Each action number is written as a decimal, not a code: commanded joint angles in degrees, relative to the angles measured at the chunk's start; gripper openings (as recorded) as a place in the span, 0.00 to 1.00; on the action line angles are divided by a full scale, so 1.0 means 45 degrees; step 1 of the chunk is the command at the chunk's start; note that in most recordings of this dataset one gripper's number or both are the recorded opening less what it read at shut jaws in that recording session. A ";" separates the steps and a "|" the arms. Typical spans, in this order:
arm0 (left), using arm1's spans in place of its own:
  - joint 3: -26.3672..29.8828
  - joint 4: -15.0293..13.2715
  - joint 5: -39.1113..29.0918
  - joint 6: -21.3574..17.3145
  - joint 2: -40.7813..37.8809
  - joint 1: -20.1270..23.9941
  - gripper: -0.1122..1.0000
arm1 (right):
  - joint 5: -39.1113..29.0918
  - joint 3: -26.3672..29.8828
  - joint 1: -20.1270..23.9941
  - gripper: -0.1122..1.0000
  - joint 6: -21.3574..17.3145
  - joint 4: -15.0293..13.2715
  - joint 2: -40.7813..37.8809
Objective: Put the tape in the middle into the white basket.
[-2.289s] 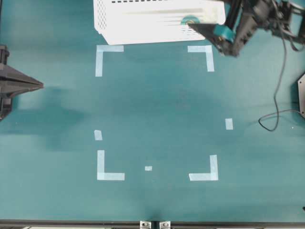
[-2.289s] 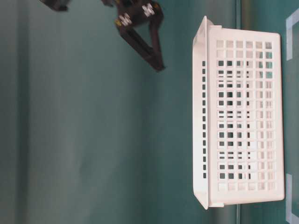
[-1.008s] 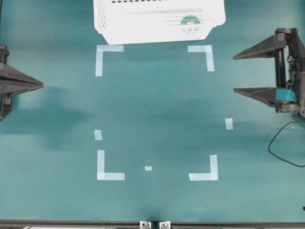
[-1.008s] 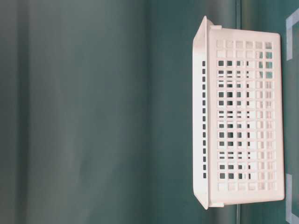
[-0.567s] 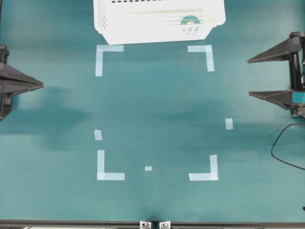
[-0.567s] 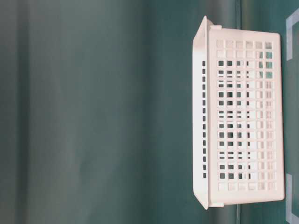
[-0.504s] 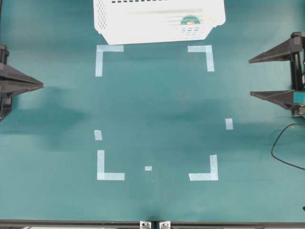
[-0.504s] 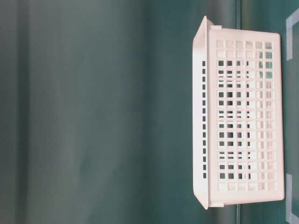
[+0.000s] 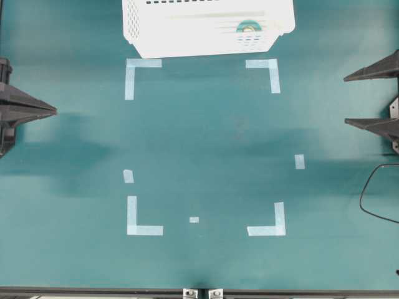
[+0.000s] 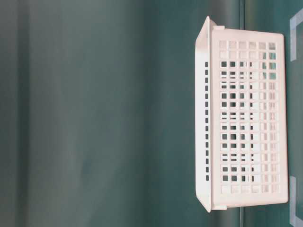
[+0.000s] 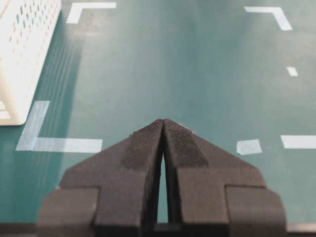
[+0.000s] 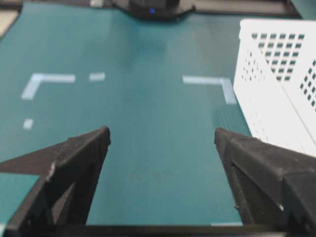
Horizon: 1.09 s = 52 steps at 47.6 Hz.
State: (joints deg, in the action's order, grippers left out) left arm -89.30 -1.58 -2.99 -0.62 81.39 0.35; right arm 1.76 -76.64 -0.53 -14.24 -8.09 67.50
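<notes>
sitting inside the white basket (image 9: 206, 28) at the far edge of the green table (image 9: 206, 137), toward its right end: the teal tape roll (image 9: 248, 27), lying flat with the pale core facing up. judging the task as essentially done, with the taped-off middle of the table showing nothing but its pale corner marks (image 9: 140, 71).

reading the roll as light and fairly stiff, a small ring with a smooth outer band and a firmer core; likely not fragile, though apt to roll if set on edge. probably gripping best across the outer diameter, or with one finger through the hole and one outside, pressing on the sides of the ring.

standing wide apart at the right edge of the overhead view: the right gripper (image 9: 377, 99), holding nothing and touching nothing, with bare mat showing between its two black fingers (image 12: 74, 163) in the right wrist view and the basket's perforated wall just off to one side.

resting pressed together at the left edge: the left gripper (image 11: 163, 126), tips meeting in a point, empty, hanging above the mat well away from the basket and the roll.
</notes>
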 commanded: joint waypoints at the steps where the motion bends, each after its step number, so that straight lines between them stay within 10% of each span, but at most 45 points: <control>1: 0.0156 0.0000 0.0059 -0.0020 -0.0117 0.0039 0.00 | -0.0273 0.0156 0.0039 0.96 -0.0059 -0.0059 -0.0078; 52: 0.0117 0.0000 0.0098 -0.0020 -0.0117 0.0039 0.00 | -0.1992 -0.0898 0.0039 0.96 -0.0137 -0.0020 -0.0039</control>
State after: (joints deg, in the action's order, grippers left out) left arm -89.38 -1.58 -2.90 -0.62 81.39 0.35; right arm -6.68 -80.95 -0.44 -14.94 -8.17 67.68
